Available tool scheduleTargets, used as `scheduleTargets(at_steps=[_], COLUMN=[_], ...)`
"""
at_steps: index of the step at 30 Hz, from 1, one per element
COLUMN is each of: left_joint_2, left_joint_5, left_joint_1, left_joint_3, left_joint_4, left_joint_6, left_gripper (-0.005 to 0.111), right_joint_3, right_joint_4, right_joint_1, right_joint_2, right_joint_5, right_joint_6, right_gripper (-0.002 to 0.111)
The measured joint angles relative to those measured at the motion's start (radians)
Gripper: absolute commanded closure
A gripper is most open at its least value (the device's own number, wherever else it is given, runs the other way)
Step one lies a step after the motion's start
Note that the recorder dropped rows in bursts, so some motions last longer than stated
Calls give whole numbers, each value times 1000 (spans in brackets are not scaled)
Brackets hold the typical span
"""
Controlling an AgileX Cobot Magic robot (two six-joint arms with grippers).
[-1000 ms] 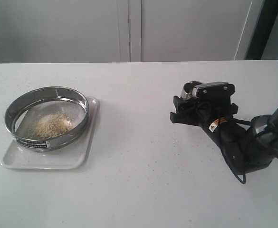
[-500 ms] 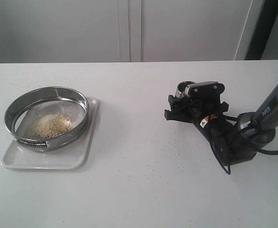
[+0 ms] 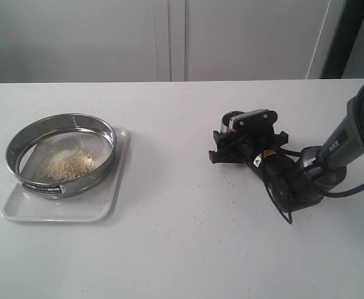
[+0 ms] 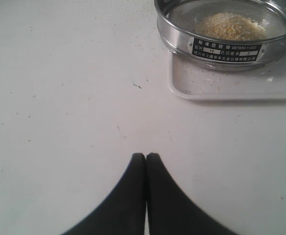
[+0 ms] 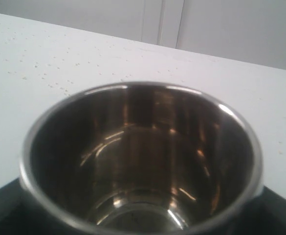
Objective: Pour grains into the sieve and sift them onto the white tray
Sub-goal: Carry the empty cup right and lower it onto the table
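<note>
The sieve [image 3: 61, 154] stands on the white tray [image 3: 104, 205] at the left of the table. A small heap of yellow and beige grains [image 3: 65, 164] lies on its mesh, and shows again as grains [image 4: 229, 26] inside the sieve [image 4: 228, 49] in the left wrist view. My left gripper [image 4: 145, 156] is shut on nothing, over bare table a short way from the tray [image 4: 231, 88]. My right gripper [image 3: 239, 144] is low over the table at the right, shut on a small steel cup [image 3: 233, 118]. The cup [image 5: 143, 156] looks empty inside.
White cabinet doors [image 3: 169, 37] stand behind the table's far edge. The right arm [image 3: 306, 174] slants down to the table from the right side. Stray granules dot the tabletop [image 4: 59, 73] near the tray.
The right gripper with the steel cup has slid leftward and slightly farther back across the table. The sieve, tray and grains have stayed put.
</note>
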Motion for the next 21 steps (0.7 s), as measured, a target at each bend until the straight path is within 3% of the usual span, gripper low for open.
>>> scheduleTargets(at_steps=[5,9,11,13,21], left_joint_2=[0,0,0,0,0], left_joint_5=[0,0,0,0,0], left_joint_1=[0,0,0,0,0], left_joint_3=[0,0,0,0,0], left_joint_4=[0,0,0,0,0], left_joint_6=[0,0,0,0,0], left_gripper=[107,107,107,107,107], right_joint_3=[0,0,0,0,0], right_joint_4=[-2,-4,-4,-4,-6], right_joint_1=[0,0,0,0,0], right_joint_2=[0,0,0,3,5], right_joint_5=[0,0,4,12,49], right_joint_6=[0,0,0,0,-2], right_gripper=[68,24,11,5,4])
